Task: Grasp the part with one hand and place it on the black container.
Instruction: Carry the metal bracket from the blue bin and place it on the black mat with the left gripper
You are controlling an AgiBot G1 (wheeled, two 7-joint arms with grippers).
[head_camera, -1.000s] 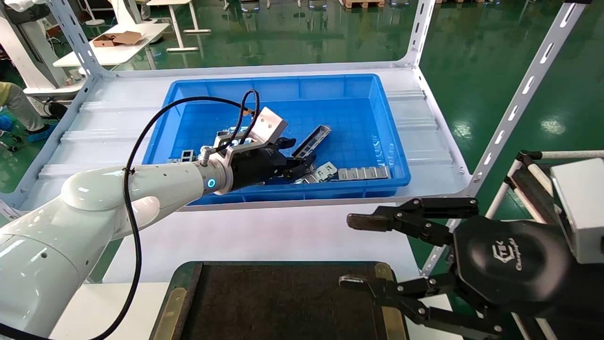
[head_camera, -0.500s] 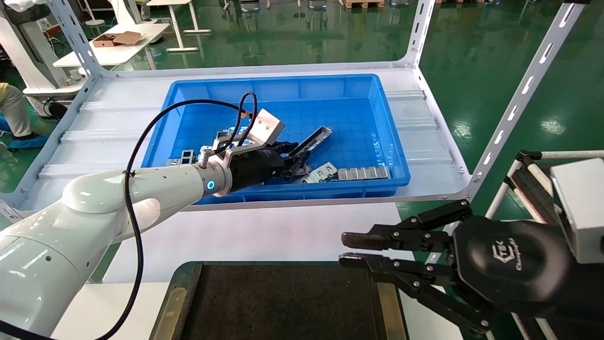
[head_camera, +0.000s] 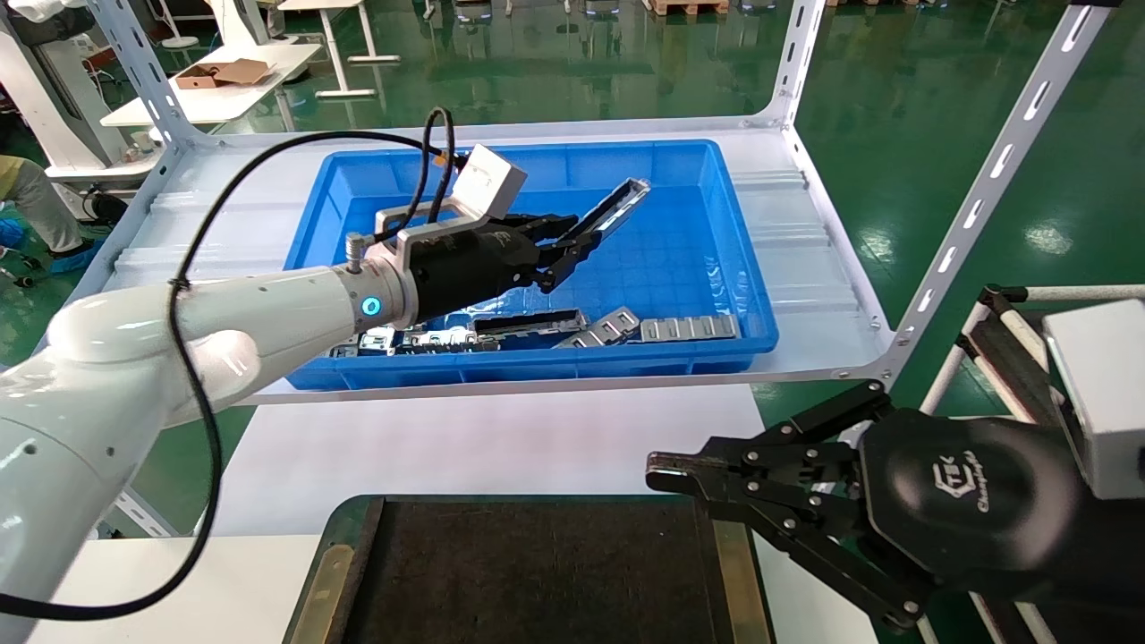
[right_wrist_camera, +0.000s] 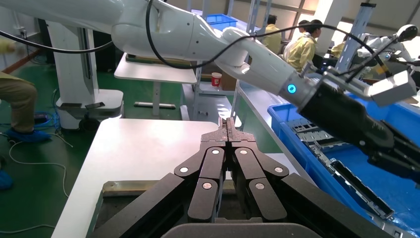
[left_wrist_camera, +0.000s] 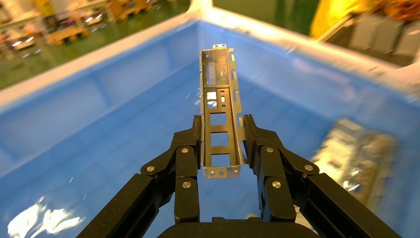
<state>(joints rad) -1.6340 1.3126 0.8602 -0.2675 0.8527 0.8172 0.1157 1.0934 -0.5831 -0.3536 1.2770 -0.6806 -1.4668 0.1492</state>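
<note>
Part (left_wrist_camera: 220, 130) pinched in left tool (left_wrist_camera: 222, 141), cut-outs plain only from left wrist; right tool (right_wrist_camera: 228, 130) closed, empty.

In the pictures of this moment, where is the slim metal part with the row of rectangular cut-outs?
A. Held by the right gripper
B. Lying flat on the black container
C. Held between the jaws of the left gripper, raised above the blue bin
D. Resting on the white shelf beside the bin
C: the left gripper clamps the part above the blue bin.
</note>
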